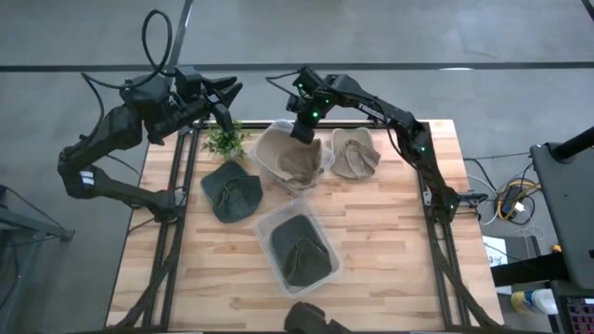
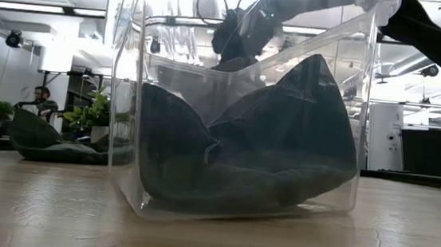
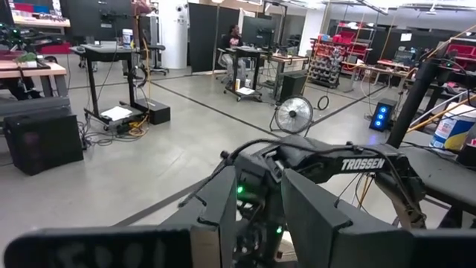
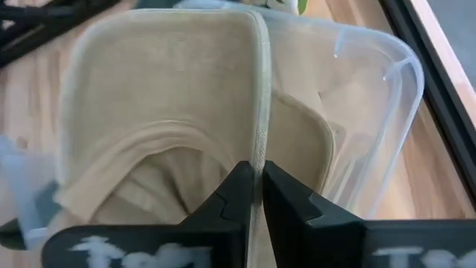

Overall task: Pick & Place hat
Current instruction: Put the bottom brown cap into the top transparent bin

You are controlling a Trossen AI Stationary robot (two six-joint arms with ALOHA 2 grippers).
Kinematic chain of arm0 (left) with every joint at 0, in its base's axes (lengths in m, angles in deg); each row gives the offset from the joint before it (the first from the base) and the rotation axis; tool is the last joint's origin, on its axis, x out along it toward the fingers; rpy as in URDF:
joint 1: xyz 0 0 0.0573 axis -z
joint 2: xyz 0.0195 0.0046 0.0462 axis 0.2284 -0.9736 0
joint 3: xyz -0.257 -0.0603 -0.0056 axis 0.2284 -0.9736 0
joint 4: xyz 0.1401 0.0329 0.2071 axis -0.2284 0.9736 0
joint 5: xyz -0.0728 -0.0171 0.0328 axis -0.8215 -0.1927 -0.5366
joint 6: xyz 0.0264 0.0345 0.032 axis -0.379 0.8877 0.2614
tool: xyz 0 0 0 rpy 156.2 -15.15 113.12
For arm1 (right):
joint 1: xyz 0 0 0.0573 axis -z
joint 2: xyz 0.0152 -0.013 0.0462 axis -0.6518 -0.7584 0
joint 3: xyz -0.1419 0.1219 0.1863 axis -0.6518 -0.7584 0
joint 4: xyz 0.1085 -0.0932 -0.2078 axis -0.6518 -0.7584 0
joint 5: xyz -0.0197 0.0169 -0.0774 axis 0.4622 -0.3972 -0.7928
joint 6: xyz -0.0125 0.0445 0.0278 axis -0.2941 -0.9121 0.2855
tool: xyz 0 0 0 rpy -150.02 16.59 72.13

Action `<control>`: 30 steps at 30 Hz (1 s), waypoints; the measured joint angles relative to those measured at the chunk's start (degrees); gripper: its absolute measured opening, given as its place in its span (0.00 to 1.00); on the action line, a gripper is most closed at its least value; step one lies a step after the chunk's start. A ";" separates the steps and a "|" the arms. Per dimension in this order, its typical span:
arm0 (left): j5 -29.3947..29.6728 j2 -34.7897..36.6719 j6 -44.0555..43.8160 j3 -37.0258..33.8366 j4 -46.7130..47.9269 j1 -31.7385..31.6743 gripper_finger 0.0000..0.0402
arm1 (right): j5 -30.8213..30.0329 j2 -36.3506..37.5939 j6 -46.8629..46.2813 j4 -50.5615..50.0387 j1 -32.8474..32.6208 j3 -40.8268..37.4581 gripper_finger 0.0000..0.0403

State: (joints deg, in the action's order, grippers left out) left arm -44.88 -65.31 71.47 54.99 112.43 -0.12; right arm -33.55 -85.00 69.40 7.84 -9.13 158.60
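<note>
A beige hat (image 1: 297, 160) sits in the clear far bin (image 1: 271, 148), and my right gripper (image 1: 304, 128) is above it, shut on it. In the right wrist view the hat (image 4: 156, 97) fills the bin (image 4: 387, 112). A second beige hat (image 1: 355, 153) lies flat on the table right of that bin. One dark green hat (image 1: 230, 190) lies on the table to the left. Another dark green hat (image 1: 301, 250) fills the clear near bin (image 1: 269, 227), seen close in the low view (image 2: 241, 157). My left gripper (image 1: 224, 100) is open, raised over the table's far left edge. My right gripper pinches the beige hat's raised seam (image 4: 259, 152) between its two fingers (image 4: 236, 195). The fingers come from above, pointing down, and lie along the seam. The hat hangs below them inside the far bin; whether it rests on the bin's floor I cannot tell.
A small green plant (image 1: 225, 139) stands at the table's far left, right under my left gripper, and shows in the low view (image 2: 93, 116). Bare wood (image 1: 390, 232) lies right of the near bin. A dark object (image 1: 311, 320) sits at the near edge.
</note>
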 joint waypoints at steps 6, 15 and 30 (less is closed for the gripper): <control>0.01 0.00 0.03 -0.02 0.22 0.00 0.26 | -2.37 -1.50 2.40 0.38 -0.74 0.00 0.17; 1.80 -0.15 -0.13 -1.13 0.79 -0.09 0.26 | -10.94 -1.83 1.36 2.46 -1.33 0.54 0.53; 1.81 -0.20 1.24 -1.86 0.32 -0.22 0.26 | -14.21 9.09 -4.53 1.32 0.11 0.74 0.73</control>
State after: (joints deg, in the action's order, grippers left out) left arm -43.07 -65.50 72.71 53.13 112.75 -0.34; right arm -47.77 -75.91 64.87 9.16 -9.01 159.35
